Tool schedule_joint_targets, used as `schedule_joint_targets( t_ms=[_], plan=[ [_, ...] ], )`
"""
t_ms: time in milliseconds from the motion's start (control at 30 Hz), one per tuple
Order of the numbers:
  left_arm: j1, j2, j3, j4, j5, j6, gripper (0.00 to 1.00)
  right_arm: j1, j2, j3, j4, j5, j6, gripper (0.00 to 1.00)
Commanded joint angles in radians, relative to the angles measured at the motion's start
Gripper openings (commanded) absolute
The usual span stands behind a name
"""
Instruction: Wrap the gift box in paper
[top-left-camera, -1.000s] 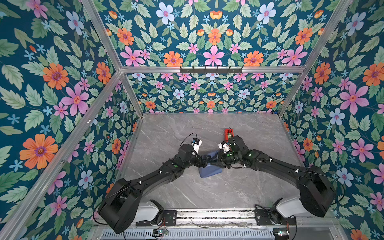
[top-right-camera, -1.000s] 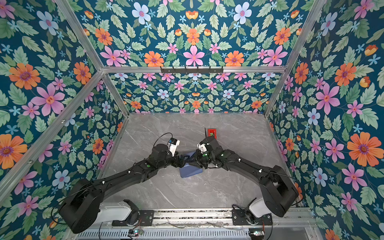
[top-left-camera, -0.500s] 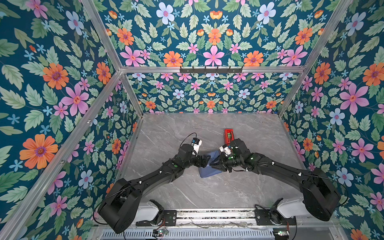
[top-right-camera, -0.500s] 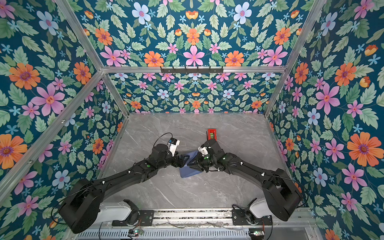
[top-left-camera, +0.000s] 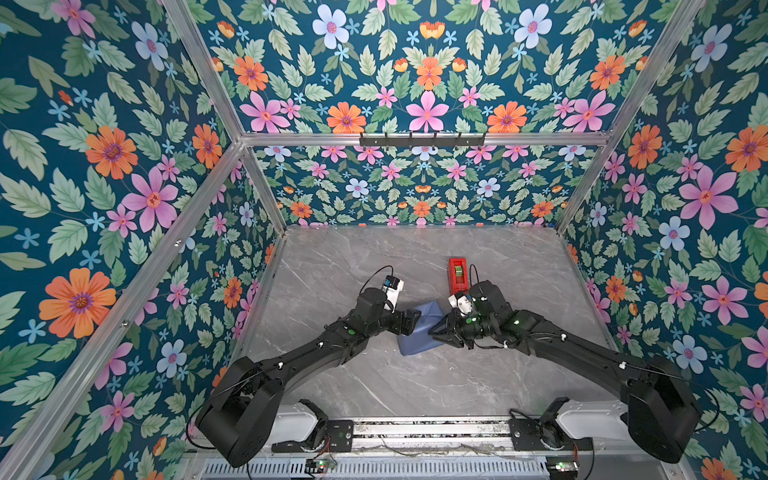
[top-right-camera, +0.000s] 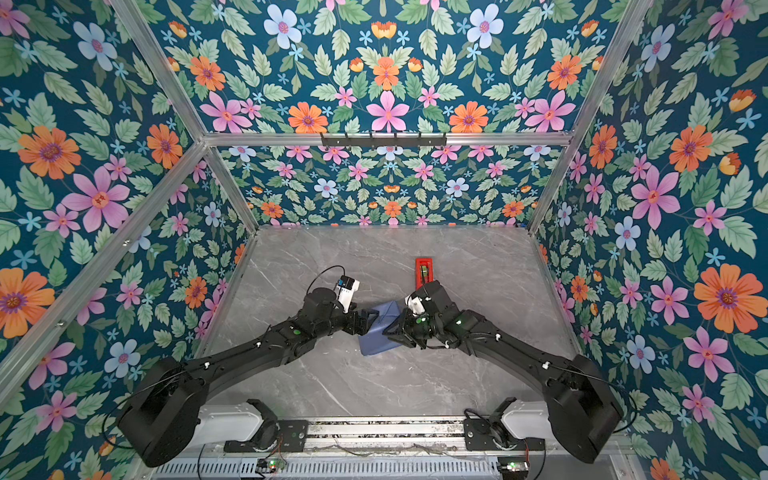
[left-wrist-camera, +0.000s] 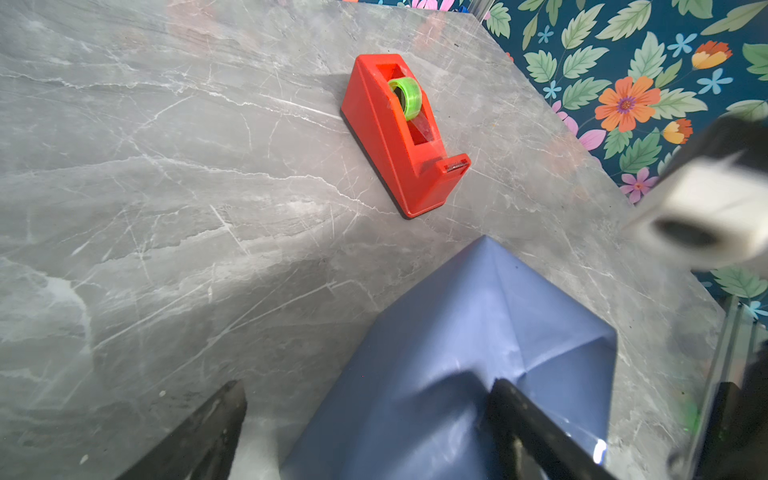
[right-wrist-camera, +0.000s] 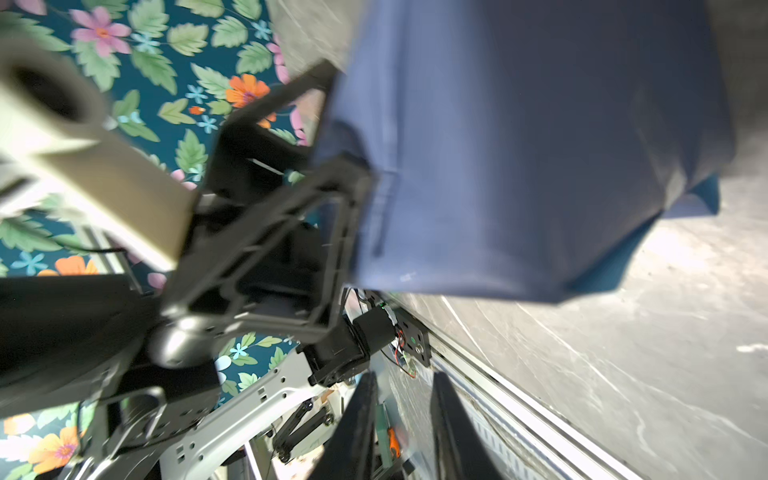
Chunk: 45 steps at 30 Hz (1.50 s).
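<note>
Gift box out of sight inside the slate-blue paper (top-left-camera: 419, 332), lying on the surface (top-left-camera: 353, 266) between left gripper (left-wrist-camera: 368, 388), jaws spread wide astride its edge and clamping nothing, and right gripper (right-wrist-camera: 401, 378), jaws barely parted and empty, red tape dispenser (top-left-camera: 457, 275) just beyond.

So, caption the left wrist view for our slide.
Open left gripper at folded blue paper; red tape dispenser beyond on marble table.
</note>
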<state>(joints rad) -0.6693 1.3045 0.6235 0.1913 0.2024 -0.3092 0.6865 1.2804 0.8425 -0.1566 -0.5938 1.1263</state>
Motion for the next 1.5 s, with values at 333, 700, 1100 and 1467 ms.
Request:
schedule_joint_targets(
  t_ms=[333, 700, 1100, 1467],
  plan=[
    [0.000, -0.004, -0.013, -0.154, -0.044, 0.042, 0.92, -0.002, 0.199, 0.240, -0.109, 0.024, -0.233, 0.16],
    [0.000, -0.007, -0.013, -0.156, -0.044, 0.042, 0.92, -0.015, 0.267, 0.242, -0.097, 0.017, -0.232, 0.14],
    [0.000, 0.001, -0.013, -0.144, -0.043, 0.041, 0.92, -0.018, 0.236, 0.195, -0.170, 0.026, -0.232, 0.10],
    [0.000, 0.001, -0.010, -0.144, -0.039, 0.039, 0.92, -0.029, 0.141, 0.182, -0.179, 0.018, -0.253, 0.10]
  ],
)
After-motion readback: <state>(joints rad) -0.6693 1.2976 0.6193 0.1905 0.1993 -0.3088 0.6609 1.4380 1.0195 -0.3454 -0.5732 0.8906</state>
